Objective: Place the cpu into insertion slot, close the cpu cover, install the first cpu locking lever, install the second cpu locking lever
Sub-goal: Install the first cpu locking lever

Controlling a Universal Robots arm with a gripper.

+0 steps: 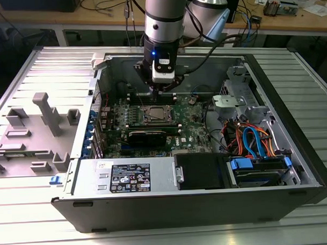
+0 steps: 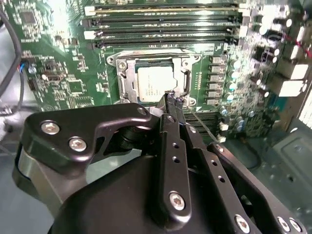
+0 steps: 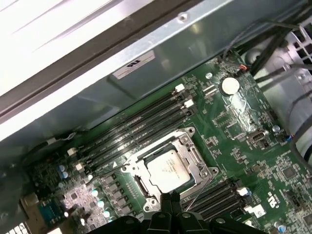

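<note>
I come down from above into the open computer case (image 1: 292,130), which lies on its side on the ribbed metal surface (image 1: 27,226). My wrist is close to vertical and my jaws point down at the green board (image 1: 197,126). The jaws are clenched: in the first wrist view the two fingertips (image 3: 166,199) press together and I see nothing between them. In the exterior view they hang over the far side of the insertion slot (image 1: 143,123), by the long black memory slots (image 2: 161,22). I cannot tell whether they touch anything.

The cpu (image 2: 156,84) lies flat in the insertion slot, dull silver top facing up. It is square, with no long axis, and its edges run parallel to the memory slots, which run from the exterior view's left to its right. The cpu cover (image 2: 127,82) lies down around it as a silver frame, the chip showing through its window. A thin wire lever (image 2: 187,83) runs along one side of the socket, just beside my fingertips. I cannot tell whether it is latched.

Grey plastic parts (image 1: 47,113) stand on the case panel at the exterior view's left, well apart from me.
</note>
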